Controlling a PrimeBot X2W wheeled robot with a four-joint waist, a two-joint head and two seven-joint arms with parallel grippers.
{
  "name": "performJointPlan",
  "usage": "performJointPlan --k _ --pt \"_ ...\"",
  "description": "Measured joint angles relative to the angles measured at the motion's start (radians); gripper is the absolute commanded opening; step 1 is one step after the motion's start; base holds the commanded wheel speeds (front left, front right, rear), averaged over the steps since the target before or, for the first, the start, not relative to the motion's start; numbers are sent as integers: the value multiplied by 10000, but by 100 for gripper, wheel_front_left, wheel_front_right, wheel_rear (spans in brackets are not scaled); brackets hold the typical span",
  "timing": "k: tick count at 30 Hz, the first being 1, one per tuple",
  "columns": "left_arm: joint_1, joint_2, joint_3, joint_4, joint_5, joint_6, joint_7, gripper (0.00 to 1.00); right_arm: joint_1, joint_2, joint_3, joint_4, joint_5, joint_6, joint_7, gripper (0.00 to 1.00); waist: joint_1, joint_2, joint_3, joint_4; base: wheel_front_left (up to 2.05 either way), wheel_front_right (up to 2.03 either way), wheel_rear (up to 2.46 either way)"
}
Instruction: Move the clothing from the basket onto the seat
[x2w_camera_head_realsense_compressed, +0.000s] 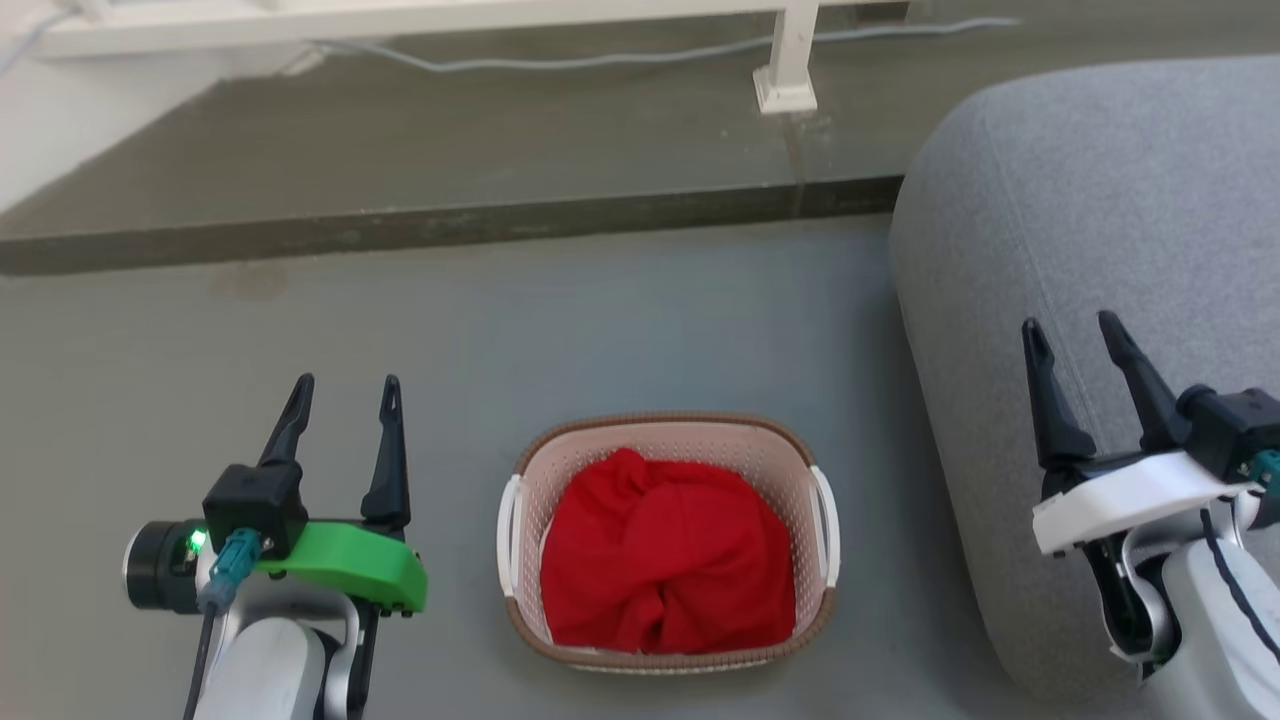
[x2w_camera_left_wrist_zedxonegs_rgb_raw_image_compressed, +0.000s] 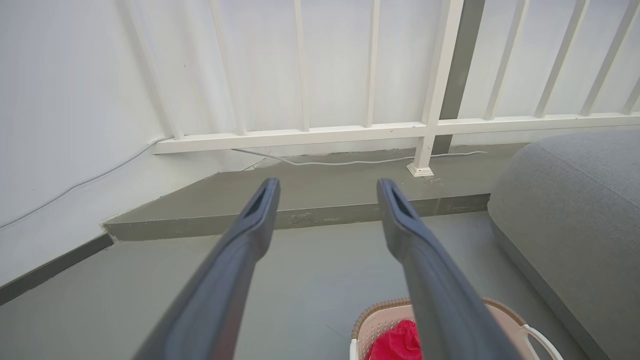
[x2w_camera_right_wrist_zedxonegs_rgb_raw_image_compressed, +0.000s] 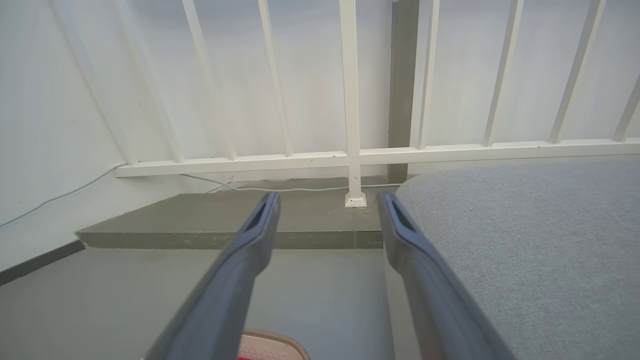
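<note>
A heap of red clothing (x2w_camera_head_realsense_compressed: 665, 560) fills the cream basket (x2w_camera_head_realsense_compressed: 775, 455) on the grey floor, low in the middle of the head view. My left gripper (x2w_camera_head_realsense_compressed: 345, 392) hangs open to the left of the basket, nothing between its fingers. The big grey seat (x2w_camera_head_realsense_compressed: 1110, 210) rises on the right, and my right gripper (x2w_camera_head_realsense_compressed: 1072, 336) stands open over its near left edge, holding nothing. In the left wrist view the left gripper (x2w_camera_left_wrist_zedxonegs_rgb_raw_image_compressed: 327, 187) points past the basket (x2w_camera_left_wrist_zedxonegs_rgb_raw_image_compressed: 372, 322), a bit of clothing (x2w_camera_left_wrist_zedxonegs_rgb_raw_image_compressed: 397, 345) and the seat (x2w_camera_left_wrist_zedxonegs_rgb_raw_image_compressed: 575, 210). In the right wrist view the right gripper (x2w_camera_right_wrist_zedxonegs_rgb_raw_image_compressed: 327, 200) sits beside the seat (x2w_camera_right_wrist_zedxonegs_rgb_raw_image_compressed: 530, 240).
A raised grey step (x2w_camera_head_realsense_compressed: 450, 225) runs across the floor behind the basket. On it stands a white railing post (x2w_camera_head_realsense_compressed: 787, 70), with a pale cable (x2w_camera_head_realsense_compressed: 560, 62) trailing along the step. A white wall (x2w_camera_left_wrist_zedxonegs_rgb_raw_image_compressed: 65, 125) closes the left side. Bare floor (x2w_camera_head_realsense_compressed: 600, 330) lies between basket and step.
</note>
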Motion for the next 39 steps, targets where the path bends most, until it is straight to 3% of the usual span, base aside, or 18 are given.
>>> performJointPlan --k 10,18,27,39 --pt "-749 -153 -385 -81 159 -21 353 100 -787 167 -194 -320 8 0 -2 100 0 0 1298 -241 0 0 0" --pt "-1472 -405 -1020 207 148 -470 903 100 -1570 360 -205 -581 23 92 -6 100 1 0 2404 -515 0 0 0" --pt "-2556 -579 -1831 1047 238 -984 1841 100 -2429 518 -203 -949 21 267 -15 100 0 0 3671 -889 0 0 0" --pt "-3699 -700 -2224 2339 313 -1164 2901 100 -3314 989 -274 -1436 38 359 -46 100 0 0 5213 -1482 0 0 0"
